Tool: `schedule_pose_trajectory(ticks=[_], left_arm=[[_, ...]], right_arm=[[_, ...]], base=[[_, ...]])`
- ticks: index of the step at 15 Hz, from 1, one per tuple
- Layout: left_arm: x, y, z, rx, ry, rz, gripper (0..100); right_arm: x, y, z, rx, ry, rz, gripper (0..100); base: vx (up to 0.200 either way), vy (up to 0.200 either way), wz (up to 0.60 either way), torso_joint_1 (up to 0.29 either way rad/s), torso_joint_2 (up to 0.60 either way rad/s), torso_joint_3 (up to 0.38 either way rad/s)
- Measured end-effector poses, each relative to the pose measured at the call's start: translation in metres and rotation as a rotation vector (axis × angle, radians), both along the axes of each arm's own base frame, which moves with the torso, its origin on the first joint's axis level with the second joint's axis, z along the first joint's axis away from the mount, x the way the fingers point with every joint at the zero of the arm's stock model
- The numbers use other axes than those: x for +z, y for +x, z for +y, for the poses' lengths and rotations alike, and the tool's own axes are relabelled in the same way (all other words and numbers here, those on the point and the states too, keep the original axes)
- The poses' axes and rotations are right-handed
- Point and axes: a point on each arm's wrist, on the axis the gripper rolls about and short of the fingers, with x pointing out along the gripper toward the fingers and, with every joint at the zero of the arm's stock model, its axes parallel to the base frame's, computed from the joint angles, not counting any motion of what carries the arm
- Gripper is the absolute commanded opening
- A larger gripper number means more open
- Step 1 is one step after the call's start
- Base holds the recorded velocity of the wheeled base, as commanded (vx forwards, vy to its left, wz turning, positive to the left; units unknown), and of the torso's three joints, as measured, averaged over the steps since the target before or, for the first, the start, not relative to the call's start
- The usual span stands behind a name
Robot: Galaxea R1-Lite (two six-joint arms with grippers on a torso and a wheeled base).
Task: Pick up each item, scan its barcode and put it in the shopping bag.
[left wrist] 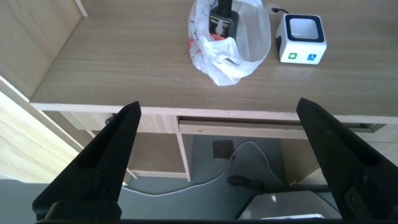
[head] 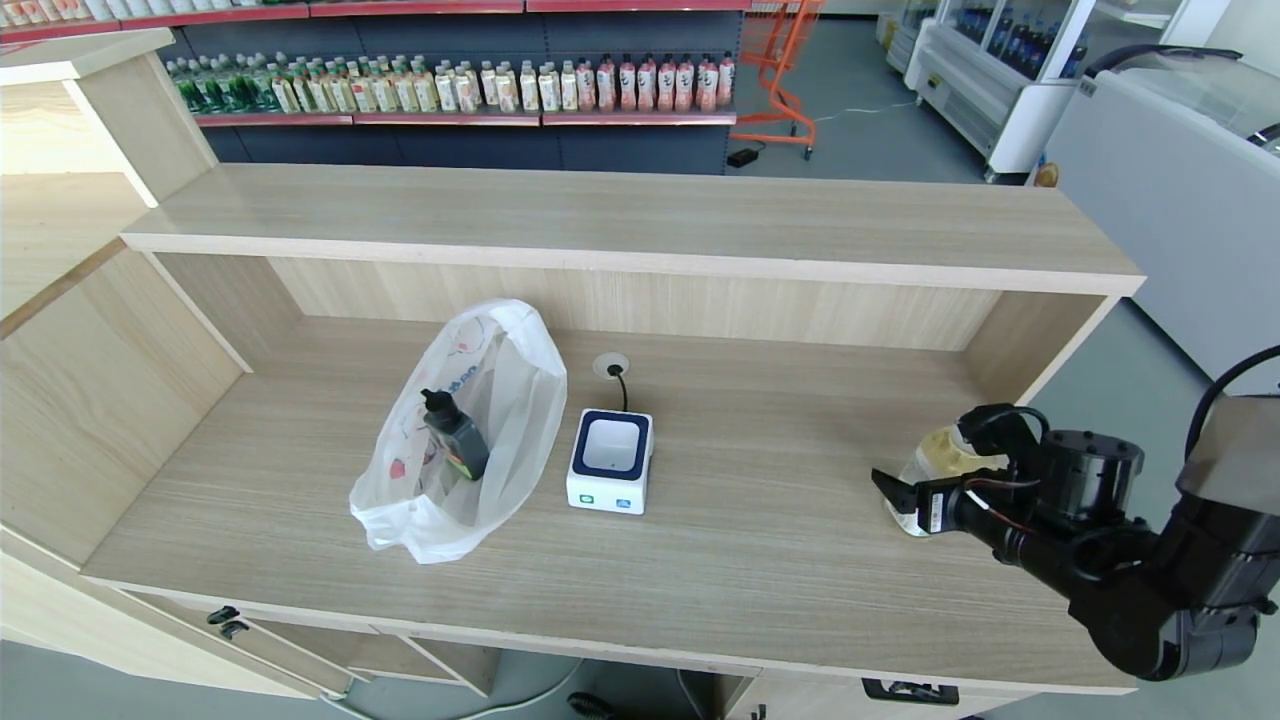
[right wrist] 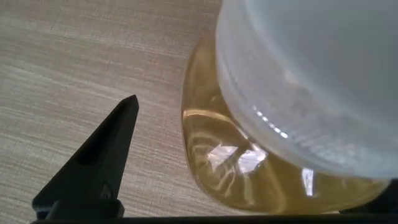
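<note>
Right pincer [head: 918, 480] is spread around a clear jar of amber liquid with a white lid [head: 940, 455], which stands on the pale wooden bench [head: 760, 500], well apart from the white box scanner [head: 609, 461]. The translucent white shopping bag [head: 505, 395] holds a dark bottle [head: 455, 436]. Left pincer [left wrist: 219, 106] is spread wide off the bench's front edge

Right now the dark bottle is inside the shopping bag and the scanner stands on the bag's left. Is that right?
Not quite. The dark bottle is inside the shopping bag, but the scanner stands on the bag's right, toward the robot's right side. The head view shows it.
</note>
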Motion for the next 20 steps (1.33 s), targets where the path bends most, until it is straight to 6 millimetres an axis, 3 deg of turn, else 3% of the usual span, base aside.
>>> schedule_pose_trajectory(ticks=[8,12,15,18,20], left_arm=[[0.000,0.000,0.000,0.000,0.000,-0.001,100],[0.000,0.000,0.000,0.000,0.000,0.000,100],[0.000,0.000,0.000,0.000,0.000,0.000,100],[0.000,0.000,0.000,0.000,0.000,-0.001,100],[0.000,0.000,0.000,0.000,0.000,0.000,100]], right_arm=[[0.000,0.011,0.001,0.047,-0.126,-0.063,0],[0.007,0.005,0.000,0.146,-0.068,-0.028,0],[0.045,-0.013,-0.001,0.279,0.099,0.088,0],[0.097,-0.057,0.008,0.498,0.291,0.262,0],[0.125,-0.085,0.029,0.658,0.332,0.264,0]], base=[[0.000,0.000,0.00,0.000,0.00,0.000],[0.000,0.000,0.00,0.000,0.00,0.000],[0.000,0.000,0.00,0.000,0.00,0.000],[0.000,0.000,0.00,0.000,0.00,0.000],[0.000,0.000,0.00,0.000,0.00,0.000]])
